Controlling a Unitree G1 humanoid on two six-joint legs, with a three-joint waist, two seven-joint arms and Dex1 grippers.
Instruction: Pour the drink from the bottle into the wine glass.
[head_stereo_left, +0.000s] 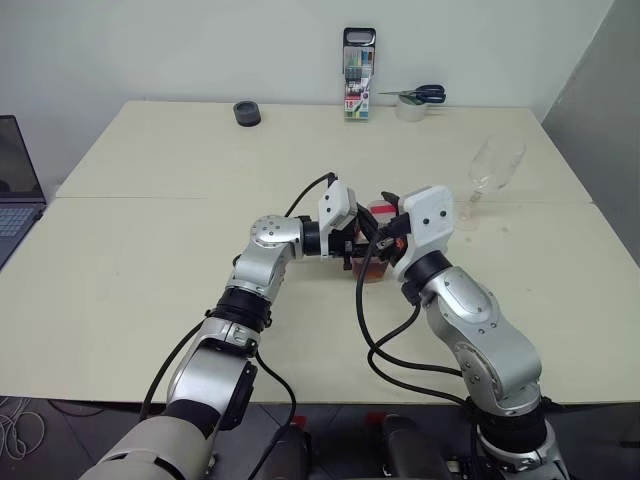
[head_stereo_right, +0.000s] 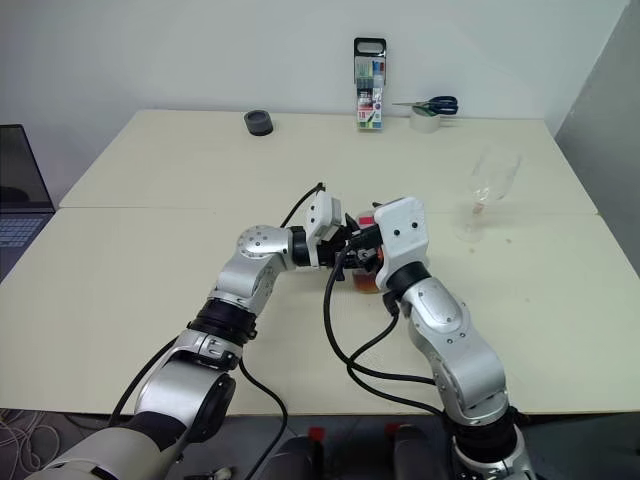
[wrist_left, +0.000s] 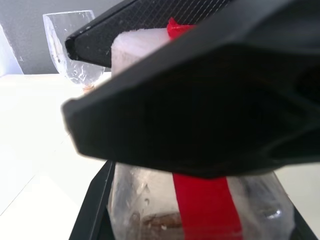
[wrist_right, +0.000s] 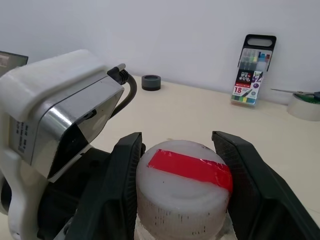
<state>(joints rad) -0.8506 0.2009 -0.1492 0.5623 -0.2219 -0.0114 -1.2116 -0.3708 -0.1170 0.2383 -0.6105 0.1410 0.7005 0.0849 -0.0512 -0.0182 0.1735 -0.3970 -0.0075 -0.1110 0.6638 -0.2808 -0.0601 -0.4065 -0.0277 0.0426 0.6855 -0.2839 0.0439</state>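
Note:
The bottle (head_stereo_left: 371, 255) stands upright near the table's middle, clear, with a red strip (wrist_left: 205, 210) down its side. The amber drink (head_stereo_left: 372, 268) fills its lower part. My left gripper (head_stereo_left: 357, 246) reaches in from the left and is shut on the bottle's body. My right gripper (wrist_right: 179, 145) comes in from the front right, with its two black fingers (wrist_right: 122, 170) pressed on either side of the white, red-taped cap (wrist_right: 182, 185). The wine glass (head_stereo_left: 495, 165) stands empty to the right and farther back, apart from both grippers.
Along the table's far edge stand a pack of markers (head_stereo_left: 358, 72), a tape roll with scissors (head_stereo_left: 412, 103) and a small black round object (head_stereo_left: 247, 113). A laptop (head_stereo_left: 15, 190) sits off the left edge. Bare tabletop (head_stereo_left: 520, 250) lies between bottle and glass.

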